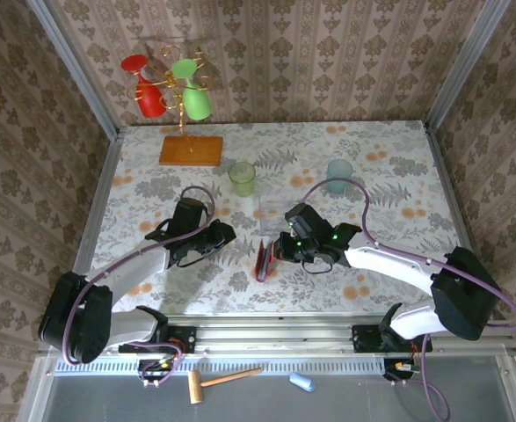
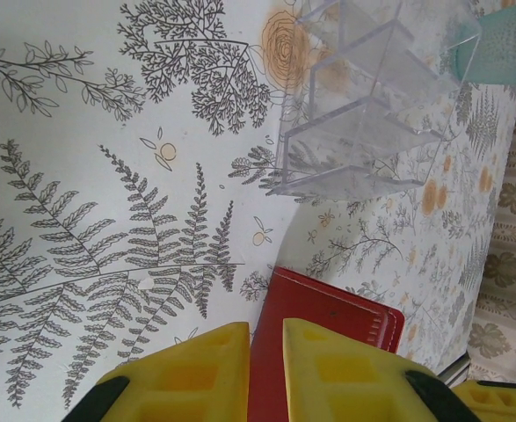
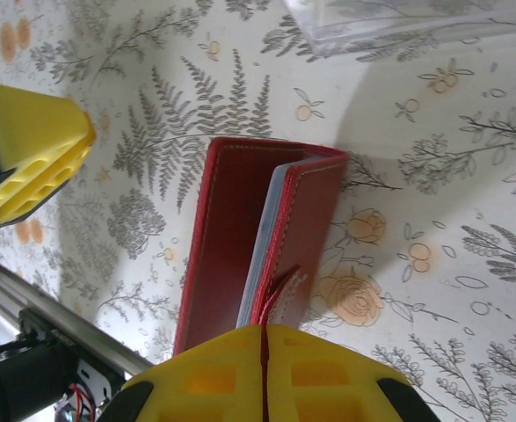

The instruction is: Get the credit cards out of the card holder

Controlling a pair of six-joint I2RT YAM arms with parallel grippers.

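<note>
The red card holder [image 1: 263, 262] stands on its edge on the table, partly open like a book. My right gripper [image 3: 264, 330] is shut on its near end, where the snap tab and the right flap's edge [image 3: 315, 229] run between the fingers. A pale grey-blue inner edge [image 3: 262, 251] shows between the flaps; the credit cards are hidden inside. My left gripper [image 2: 266, 330] hovers just left of the holder [image 2: 337, 303], jaws a narrow gap apart, holding nothing. Its yellow fingers [image 3: 38, 132] sit apart from the left flap, with bare table between.
A clear plastic organizer [image 1: 271, 204] [image 2: 363, 114] lies just beyond the holder. A green cup [image 1: 242, 178] and a teal cup [image 1: 339, 171] stand farther back. A cup tree on an orange wooden base [image 1: 191, 151] is at the back left. Walls enclose the table.
</note>
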